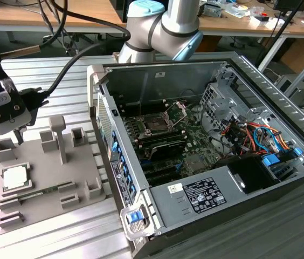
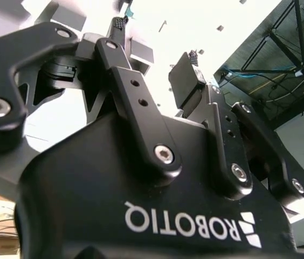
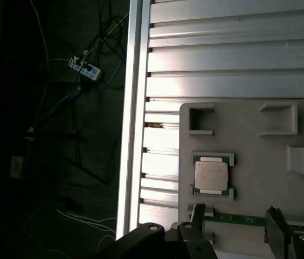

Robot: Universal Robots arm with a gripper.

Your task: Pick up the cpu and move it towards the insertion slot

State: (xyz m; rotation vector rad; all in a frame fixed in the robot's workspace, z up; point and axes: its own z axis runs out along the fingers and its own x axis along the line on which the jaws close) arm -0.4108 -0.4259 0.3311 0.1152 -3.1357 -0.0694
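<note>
Closest to the camera in the second wrist view is the black gripper (image 2: pixel 157 43), and its two fingers (image 2: pixel 136 91) stand apart with nothing between them. The jaws are open and hold nothing. In the exterior view the gripper (image 1: pixel 1 139) hangs over the grey tray (image 1: pixel 44 216) at the exterior view's left, above the tray's far end. The cpu (image 1: pixel 16 177) lies flat in a shallow square spot on the tray, shiny side up. It is near the gripper, but the gripper does not touch it. In the first wrist view the cpu (image 3: pixel 212 175) sits on the tray (image 3: pixel 249 140) just past the finger tips, with a thin green strip (image 3: pixel 243 219) lying between them. The tray rests on a silver table (image 1: pixel 71 70) with long grooves. A big open computer case (image 1: pixel 238 70) lies on its side at the exterior view's right, just beside the tray. Inside it, on the green board, is the insertion slot (image 1: pixel 154 123), dark and square with a metal frame. Its metal flap (image 1: pixel 178 108) is tipped up. The slot is well apart from the cpu. The robot arm (image 1: pixel 163 27) rises behind the case.
</note>
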